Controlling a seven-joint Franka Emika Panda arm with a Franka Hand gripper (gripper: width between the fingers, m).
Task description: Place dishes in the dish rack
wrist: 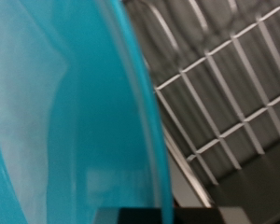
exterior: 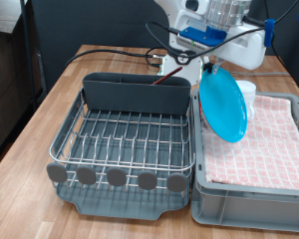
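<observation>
My gripper is shut on the top rim of the light-blue plate. It holds the plate upright on edge, above the left side of the crate, next to the silver wire dish rack. In the wrist view the plate fills most of the picture, with the rack's wire grid beyond it. A reddish-brown wooden spoon sticks out of the grey cutlery trough. The white mug stands in the crate behind the plate, partly hidden.
The grey plastic crate lined with pink checked cloth sits against the rack at the exterior view's right. Black cables run over the wooden table behind the rack. Round grey tabs line the rack's near edge.
</observation>
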